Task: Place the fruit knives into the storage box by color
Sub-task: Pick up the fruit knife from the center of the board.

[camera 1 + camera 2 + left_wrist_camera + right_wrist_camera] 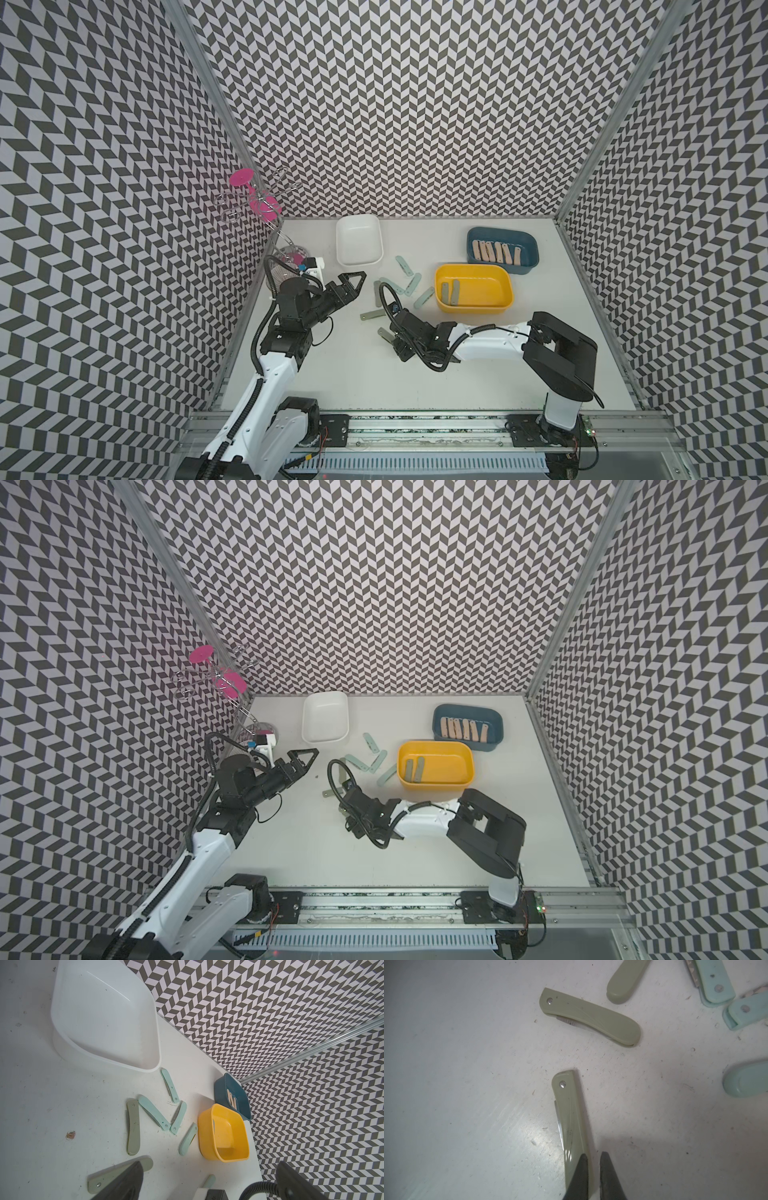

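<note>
Pose of the right arm [486, 343]: reared up from the near rail, then stretched almost level toward the middle of the table [415, 386], wrist tipped down. Found the right gripper [593, 1154] low at the tabletop, its fingers [582, 1176] drawn almost together with only a thin slit between. Saw one finger lying over the near end of an olive knife [569, 1118], rivet end pointing away from the wrist; could not tell whether that knife was truly pinched or merely overlapped. Placed the same knife [384, 333], in a top view, at the near edge of the loose scatter. Found the left arm [274, 365] angled up from the near left corner, elbow folded, with the left gripper [360, 284] held above the table beside the white box [358, 243], fingers [124, 1184] spread wide apart. Counted two more olive knives [372, 314] loose on the table, just beyond the right gripper. Saw the mint knives [409, 282] strewn between the white box and the yellow box [478, 311], some touching one another. Noted a pair of olive knives [451, 293] lying side by side inside the yellow box, and a row of peach knives [496, 252] in the blue box [532, 259] just behind it. Spotted a wire rack [257, 199] with pink discs in the far left corner, well apart from the knives.
</note>
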`<act>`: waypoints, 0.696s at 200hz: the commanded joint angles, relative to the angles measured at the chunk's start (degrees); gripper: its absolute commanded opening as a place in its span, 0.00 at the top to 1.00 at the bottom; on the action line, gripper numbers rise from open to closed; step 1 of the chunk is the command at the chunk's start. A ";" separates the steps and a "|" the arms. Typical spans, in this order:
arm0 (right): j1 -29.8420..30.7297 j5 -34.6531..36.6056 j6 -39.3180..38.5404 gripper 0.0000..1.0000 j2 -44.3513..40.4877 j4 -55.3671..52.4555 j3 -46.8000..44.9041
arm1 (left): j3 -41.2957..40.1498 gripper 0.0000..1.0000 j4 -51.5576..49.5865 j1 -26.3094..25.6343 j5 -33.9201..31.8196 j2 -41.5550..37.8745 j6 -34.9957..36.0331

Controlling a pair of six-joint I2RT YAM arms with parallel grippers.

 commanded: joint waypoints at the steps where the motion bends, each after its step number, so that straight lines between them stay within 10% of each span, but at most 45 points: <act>1: -0.43 -0.52 -0.26 0.77 -1.64 0.42 -0.11 | 0.25 0.00 1.86 -0.45 0.33 -0.38 -0.40; 41: -0.45 -4.72 -2.63 0.53 0.14 2.32 -0.30 | 0.27 0.00 2.25 -0.62 0.22 -0.14 -0.45; 139: 0.24 -3.93 -7.70 0.70 6.82 7.59 -0.97 | 0.10 0.00 3.05 -0.93 0.06 0.56 -0.59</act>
